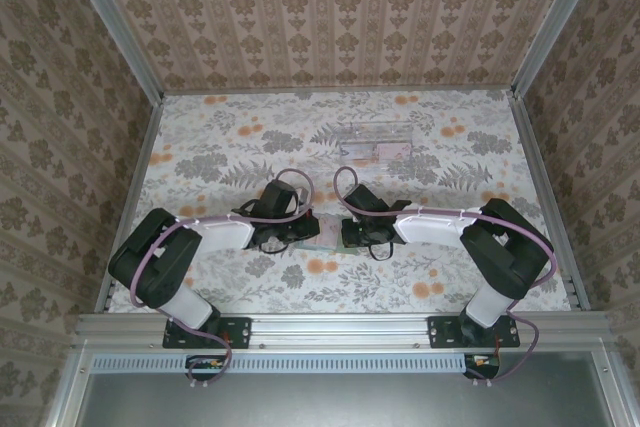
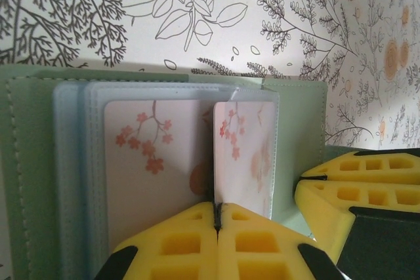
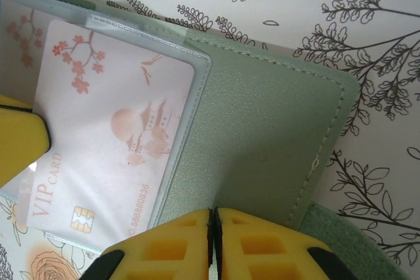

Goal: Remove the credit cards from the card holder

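The holder (image 3: 262, 129) sits open on the counter (image 1: 400, 277) between my two arms. My left jaws are pressed tight on the edge of a pink card (image 3: 111, 142) partly in a clear sleeve. My right jaws are slightly open at the holder's green cover.

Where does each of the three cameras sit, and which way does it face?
Top external: fixed above and behind the bases, looking down on the table; both arms show, left hand and right hand meeting at the card holder.
Left wrist: on the left arm, facing down along its shut yellow fingers at a pink card partly in its sleeve.
Right wrist: on the right arm, facing down along its slightly open fingers at the green cover.
Shared: both wrist views show the card holder and a pink card.
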